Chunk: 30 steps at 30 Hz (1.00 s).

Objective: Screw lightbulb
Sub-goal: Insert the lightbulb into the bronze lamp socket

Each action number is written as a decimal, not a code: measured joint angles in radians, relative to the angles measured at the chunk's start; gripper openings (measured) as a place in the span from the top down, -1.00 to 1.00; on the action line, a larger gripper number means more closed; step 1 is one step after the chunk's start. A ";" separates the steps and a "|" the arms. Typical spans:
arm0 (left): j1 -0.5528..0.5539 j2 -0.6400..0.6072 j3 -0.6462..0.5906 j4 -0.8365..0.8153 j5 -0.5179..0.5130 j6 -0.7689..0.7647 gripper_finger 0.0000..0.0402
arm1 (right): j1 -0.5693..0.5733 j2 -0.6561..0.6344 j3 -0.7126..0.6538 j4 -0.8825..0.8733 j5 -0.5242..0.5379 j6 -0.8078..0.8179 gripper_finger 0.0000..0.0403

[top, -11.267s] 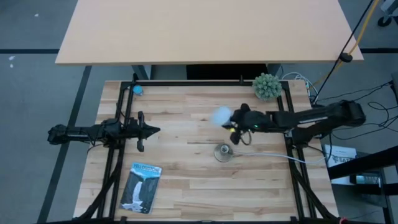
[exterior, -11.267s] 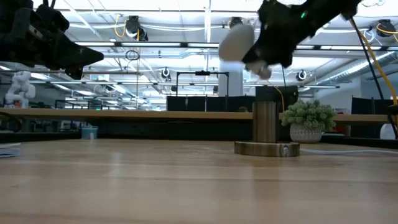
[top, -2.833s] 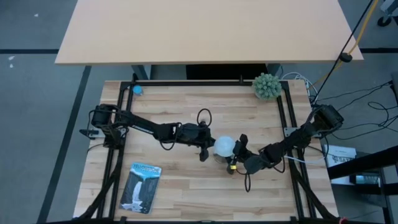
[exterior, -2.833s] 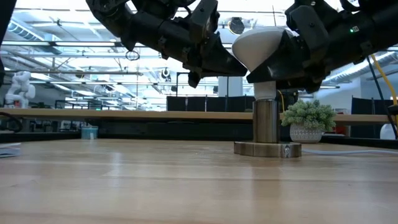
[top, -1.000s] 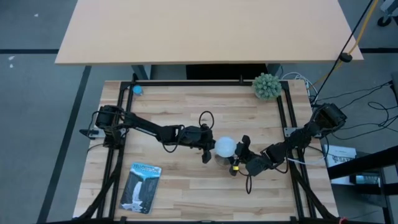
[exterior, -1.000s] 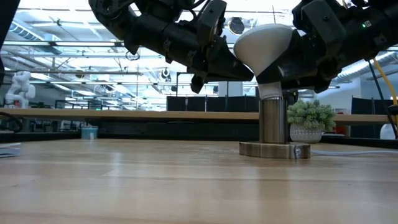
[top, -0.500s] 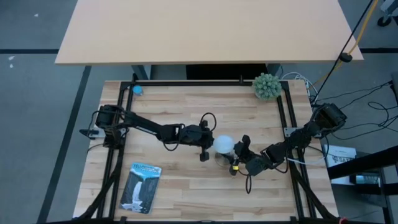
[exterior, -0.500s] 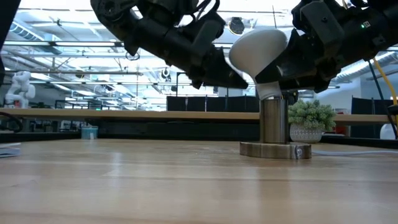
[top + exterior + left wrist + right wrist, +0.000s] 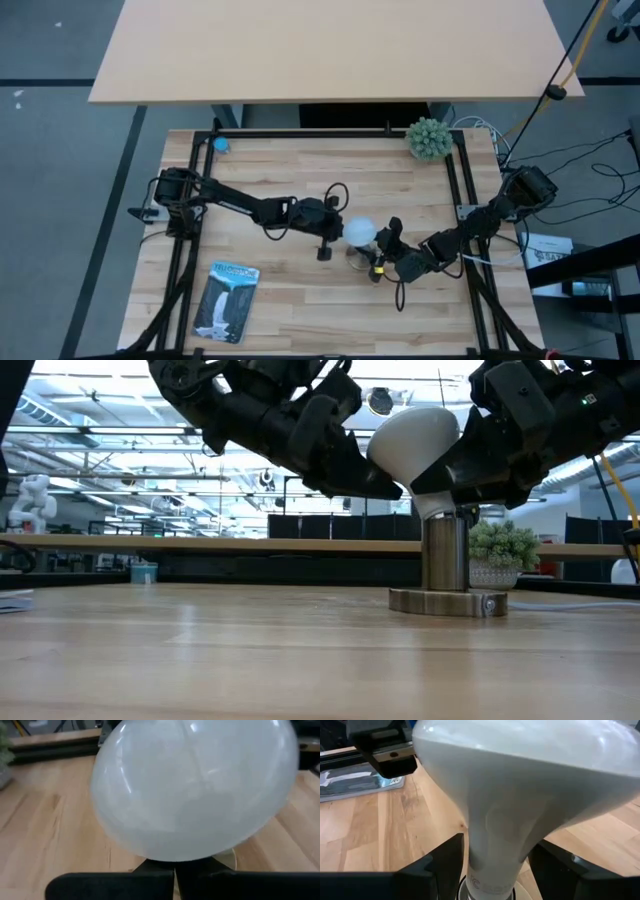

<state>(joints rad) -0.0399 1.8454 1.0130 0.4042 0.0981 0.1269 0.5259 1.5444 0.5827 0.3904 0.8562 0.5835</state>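
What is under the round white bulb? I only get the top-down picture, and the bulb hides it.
Observer: The frosted white lightbulb sits neck-down in an upright metal socket tube on a round flat base.
Operator: Is it straight?
Observer: No. In the low view it is tilted, its globe leaning toward the left gripper.
Operator: Where is the right gripper?
Observer: The right gripper is open around the bulb's narrow neck, one finger on each side.

Even bright overhead light; wrist views clear.
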 joint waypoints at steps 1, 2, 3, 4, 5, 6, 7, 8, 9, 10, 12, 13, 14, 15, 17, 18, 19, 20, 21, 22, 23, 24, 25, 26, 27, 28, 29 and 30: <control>0.000 0.000 0.000 0.000 0.000 0.017 1.00 | 0.001 0.000 0.000 0.000 0.000 0.000 -0.03; 0.000 0.000 0.000 0.000 0.000 0.023 1.00 | 0.003 0.000 0.000 0.000 0.000 0.000 -0.03; 0.000 0.000 0.000 0.000 0.000 0.026 1.00 | 0.005 0.000 0.000 0.000 0.000 0.000 -0.03; 0.000 0.000 0.000 0.001 0.000 0.025 1.00 | 0.009 0.000 0.000 0.000 0.000 0.000 -0.03; 0.000 0.000 0.000 0.006 0.001 0.024 1.00 | 0.012 0.000 0.000 0.000 0.000 0.000 -0.03; 0.000 0.000 0.000 0.017 0.002 0.021 1.00 | 0.015 0.000 0.000 0.000 0.000 0.000 -0.03; 0.000 0.000 0.000 0.028 0.003 0.019 1.00 | 0.019 0.000 0.000 0.000 0.000 0.000 -0.03; 0.000 0.000 0.000 0.042 0.003 0.019 1.00 | 0.021 0.000 0.000 0.000 0.001 -0.001 -0.03; -0.001 0.000 0.000 0.056 0.003 0.018 1.00 | 0.022 0.000 0.000 0.000 0.001 -0.003 -0.03; -0.001 0.000 0.000 0.068 0.008 0.018 1.00 | 0.023 0.000 0.000 0.000 0.002 -0.004 -0.03; -0.001 0.000 0.000 0.084 0.023 0.016 1.00 | 0.023 0.000 0.000 0.000 0.002 -0.005 -0.03; -0.001 0.000 0.000 0.086 0.024 0.013 1.00 | 0.022 0.000 0.000 0.000 0.004 -0.008 -0.03; -0.001 0.000 0.000 0.086 0.024 0.013 1.00 | 0.023 0.000 0.000 0.000 0.006 -0.010 -0.03; -0.001 0.000 0.000 0.085 0.024 0.010 1.00 | 0.022 0.000 0.000 0.000 0.006 -0.012 -0.03; -0.001 0.000 0.000 0.084 0.024 0.006 1.00 | 0.023 0.000 0.000 0.000 0.006 -0.017 -0.03; -0.001 0.000 0.000 0.084 0.024 0.005 1.00 | 0.023 -0.002 0.000 -0.002 0.006 -0.019 -0.03; -0.001 0.000 0.000 0.085 0.024 0.005 1.00 | 0.023 -0.007 0.000 -0.004 0.006 -0.019 -0.03; -0.001 0.000 0.000 0.084 0.024 0.005 1.00 | 0.023 -0.015 0.000 -0.008 0.006 -0.021 -0.03; -0.001 0.000 0.000 0.084 0.024 0.005 1.00 | 0.023 -0.025 0.000 -0.011 0.006 -0.024 -0.03; -0.001 0.000 0.000 0.084 0.024 0.005 1.00 | 0.023 -0.035 0.000 -0.021 0.005 -0.027 -0.03; -0.001 -0.003 0.000 0.083 0.024 0.004 1.00 | 0.022 -0.048 0.000 -0.038 0.005 -0.027 -0.03; -0.001 -0.006 0.000 0.083 0.024 0.004 1.00 | 0.023 -0.059 0.000 -0.052 0.005 -0.027 -0.03; -0.001 -0.007 0.000 0.086 0.024 0.004 1.00 | 0.023 -0.070 0.000 -0.064 0.005 -0.027 -0.03; -0.001 -0.009 0.000 0.088 0.024 0.004 1.00 | 0.024 -0.081 0.000 -0.080 0.003 -0.026 -0.03; -0.001 -0.013 0.000 0.086 0.024 0.004 1.00 | 0.025 -0.091 0.000 -0.094 0.002 -0.023 -0.03; -0.001 -0.013 0.000 0.086 0.024 0.004 1.00 | 0.026 -0.098 0.000 -0.103 0.001 -0.022 -0.03; -0.001 -0.013 0.000 0.089 0.024 0.005 1.00 | 0.027 -0.103 0.000 -0.108 -0.002 -0.022 -0.03; -0.001 -0.014 0.000 0.091 0.024 0.004 1.00 | 0.027 -0.110 0.000 -0.115 -0.010 -0.020 -0.03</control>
<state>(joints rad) -0.0406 1.8313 1.0130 0.4949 0.1223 0.1311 0.5526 1.4346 0.5823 0.2751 0.8463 0.5631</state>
